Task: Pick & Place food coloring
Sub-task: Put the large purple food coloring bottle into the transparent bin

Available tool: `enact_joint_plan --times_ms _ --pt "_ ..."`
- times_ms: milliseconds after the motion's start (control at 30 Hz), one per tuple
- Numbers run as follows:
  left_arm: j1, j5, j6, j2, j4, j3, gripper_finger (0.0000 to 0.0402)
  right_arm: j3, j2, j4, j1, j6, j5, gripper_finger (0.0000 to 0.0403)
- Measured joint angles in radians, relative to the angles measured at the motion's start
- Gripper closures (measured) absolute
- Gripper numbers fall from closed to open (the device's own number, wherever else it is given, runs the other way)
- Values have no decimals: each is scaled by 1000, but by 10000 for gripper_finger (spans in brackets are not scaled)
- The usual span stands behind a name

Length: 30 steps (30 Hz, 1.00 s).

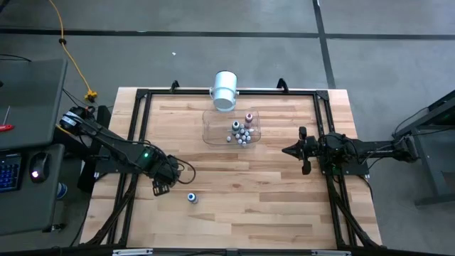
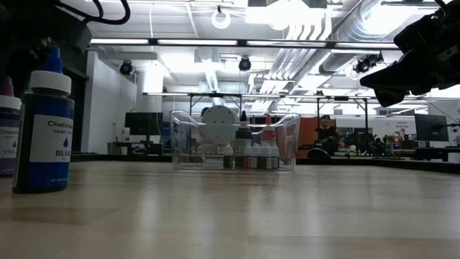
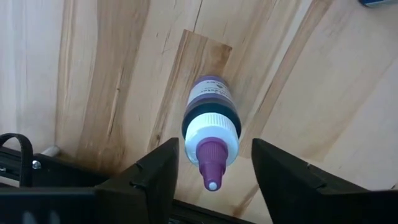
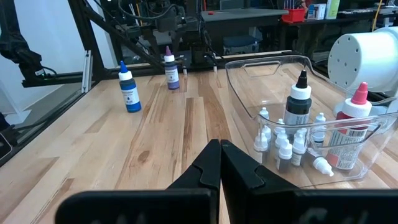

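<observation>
Two bottles outside tub [image 1: 231, 126]: left gripper [image 3: 211, 163] spread around upright purple bottle [image 3: 210, 122]; right gripper [image 4: 221, 163] pressed together.

The middle of the counter [image 1: 242, 192] is bare. At the far side a clear tub [image 1: 213, 131] and a white cylinder [image 1: 225, 89] block passage; a blue bottle [image 1: 191, 198] and a purple bottle [image 3: 210, 118] stand near the left edge.

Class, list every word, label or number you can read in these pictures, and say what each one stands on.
"BLUE": on the white label of the blue bottle with the blue cap, low view.
"Chefm...": same label, cut off by the bottle's curve; the line beneath is too blurred.
Purple bottle's label: print unreadable.
Labels on the bottles inside the clear plastic tub: too small.
</observation>
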Motion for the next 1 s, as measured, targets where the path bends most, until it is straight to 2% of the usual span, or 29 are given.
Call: enact_joint_plan --times_ms 367,800,1000 --pt "0 0 10 0 0 0 280 0 0 0 0 0 0 402" --pt "0 -23 45 -1 14 3 288 0 0 0 0 0 0 402" --pt "0 -65 73 0 -41 60 288 0 0 0 0 0 0 402"
